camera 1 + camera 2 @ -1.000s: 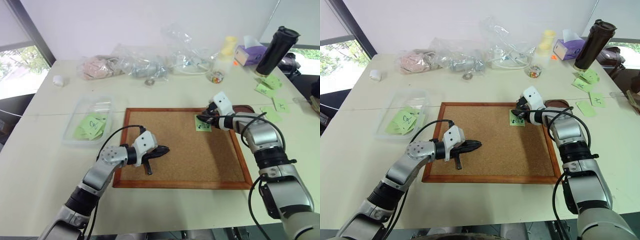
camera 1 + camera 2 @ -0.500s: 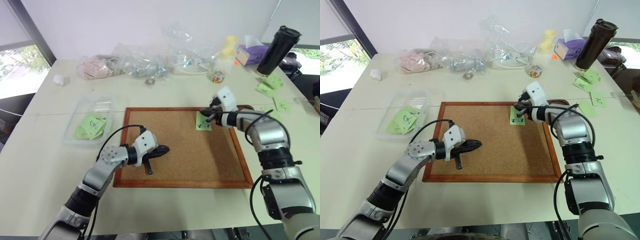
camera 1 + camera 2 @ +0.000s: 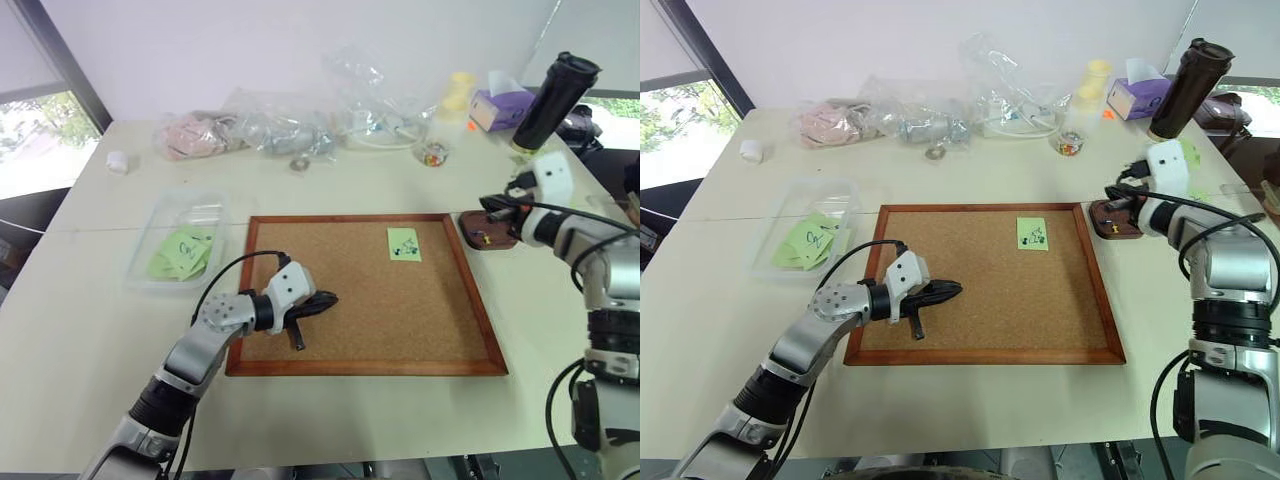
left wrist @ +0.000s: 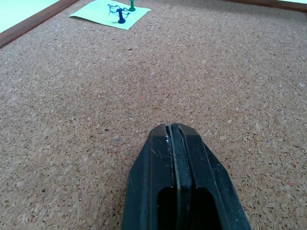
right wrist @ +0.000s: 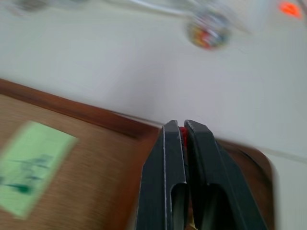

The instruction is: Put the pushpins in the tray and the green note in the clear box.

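- Over the tray (image 3: 478, 231) beside the cork board (image 3: 365, 350), the right gripper (image 3: 487, 205) was pinched on a red pushpin (image 5: 183, 130): the carry step.
- On the board, the green note (image 3: 403, 243) lay held by two pins (image 4: 121, 15).
- Left gripper (image 3: 328, 298) hovered over the cork, fingers together, holding nothing.
- Next, I judged, came release into the tray; the clear box (image 3: 150, 235) waited for the note.

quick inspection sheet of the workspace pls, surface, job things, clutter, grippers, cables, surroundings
surface: pale table bearing a cork board.
job's things: green note pinned on the board; blue pushpin in it; tray beside the board holding a yellow pushpin; clear box with notes inside.
clutter: plastic bags, black bottle, tissue box.
grippers: left gripper shut over the board; right gripper shut on a red pushpin above the tray.
cables: black cable on the left arm.
surroundings: window at left.
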